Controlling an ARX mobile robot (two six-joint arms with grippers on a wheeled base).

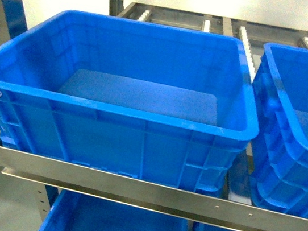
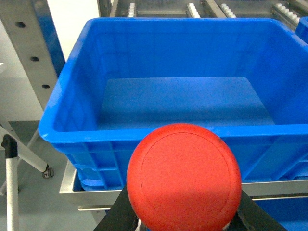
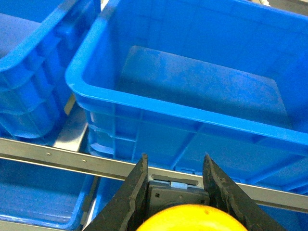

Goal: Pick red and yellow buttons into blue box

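Before the blue box [image 2: 57,130] rim, pincers clamping red button [image 2: 184,175], yellow button [image 3: 190,219].

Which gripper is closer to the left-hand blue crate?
Left. The left gripper, holding the red button, sits just before the left-hand crate's front wall; the right gripper, holding the yellow button, faces the right-hand crate.

— What was the blue box [image 1: 142,119] made of?
— Moulded plastic, slightly glossy on the rim, with a duller, finely textured floor.
— And what you held?
— My left gripper [image 2: 180,224] had the red button [image 2: 184,177]: smooth matt plastic cap. My right gripper [image 3: 175,192] was matt black, rough-edged, around the yellow button [image 3: 190,219].
— The rack [image 1: 104,180]?
— Brushed metal.
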